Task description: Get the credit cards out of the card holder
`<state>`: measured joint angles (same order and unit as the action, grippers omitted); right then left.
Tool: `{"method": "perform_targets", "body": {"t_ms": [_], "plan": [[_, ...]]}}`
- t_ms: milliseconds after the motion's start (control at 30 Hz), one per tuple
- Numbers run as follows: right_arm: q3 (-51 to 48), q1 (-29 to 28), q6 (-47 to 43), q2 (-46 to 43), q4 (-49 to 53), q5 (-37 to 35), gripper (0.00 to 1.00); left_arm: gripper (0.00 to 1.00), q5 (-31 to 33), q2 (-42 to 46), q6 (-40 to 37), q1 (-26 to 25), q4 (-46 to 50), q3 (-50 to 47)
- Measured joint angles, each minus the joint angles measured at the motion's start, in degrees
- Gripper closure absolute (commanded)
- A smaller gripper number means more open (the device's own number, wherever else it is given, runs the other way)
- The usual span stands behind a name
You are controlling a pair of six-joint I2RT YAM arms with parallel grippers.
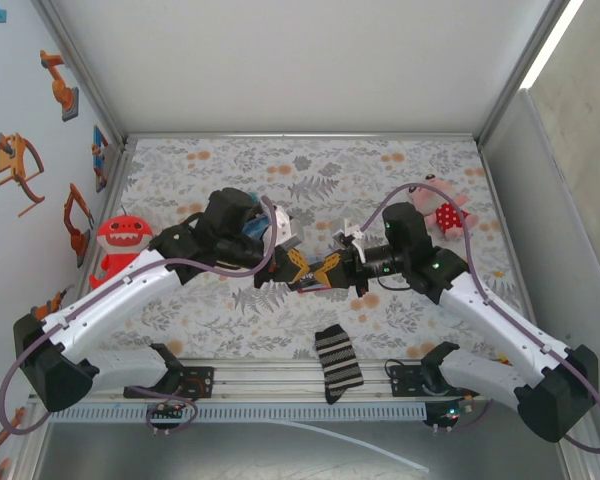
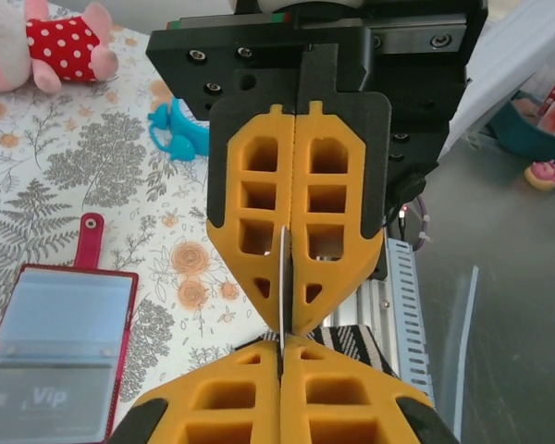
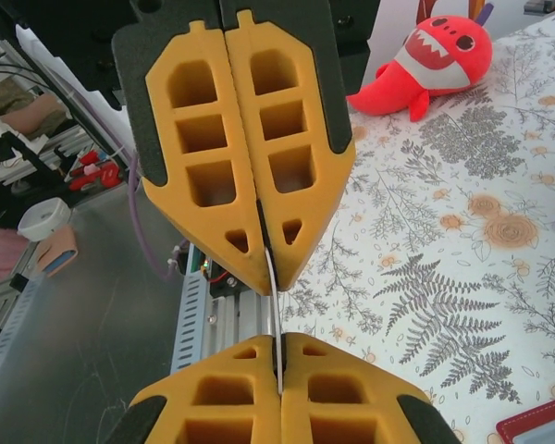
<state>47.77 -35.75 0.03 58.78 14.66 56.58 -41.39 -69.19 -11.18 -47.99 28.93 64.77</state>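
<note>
One card (image 2: pixel 283 277), seen edge-on, is pinched at opposite edges by both tools. The left tool (image 2: pixel 281 356) and the right tool (image 3: pixel 279 356) are each clamped on it, judged a handover. The holder (image 2: pixel 86 250) lies open on the desk (image 2: pixel 92 166) at lower left of the left wrist view. A Vip card (image 2: pixel 46 402) sits in its pocket, so extraction appears incomplete.

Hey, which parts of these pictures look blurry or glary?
Left wrist view: the dark-red folding card holder looks soft at the lower left. Right wrist view: the clutter at far left is blurred. Top external view: a white light strip glares upper right.
</note>
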Motion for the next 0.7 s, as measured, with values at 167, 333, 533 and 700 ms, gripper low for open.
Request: {"method": "perform_targets", "body": {"t_ms": [167, 333, 533, 700], "plan": [[0.0, -0.1, -0.1, 0.0, 0.1, -0.5, 0.72, 1.0, -0.1, 0.0, -0.4, 0.0, 0.1, 0.0], [0.0, -0.1, 0.1, 0.0, 0.3, -4.1, 0.46, 1.0, 2.0, 1.1, -0.3, 1.4, -1.6, -1.4], [0.0, -0.1, 1.4, 0.0, 0.8, -9.8, 0.41, 1.0, 7.6, 4.2, 1.7, 6.4, -7.1, -6.4], [1.2, -0.1, 3.2, 0.0, 1.4, -14.1, 0.32, 1.0, 13.7, 3.9, 1.8, 8.8, -8.8, -6.9]]}}
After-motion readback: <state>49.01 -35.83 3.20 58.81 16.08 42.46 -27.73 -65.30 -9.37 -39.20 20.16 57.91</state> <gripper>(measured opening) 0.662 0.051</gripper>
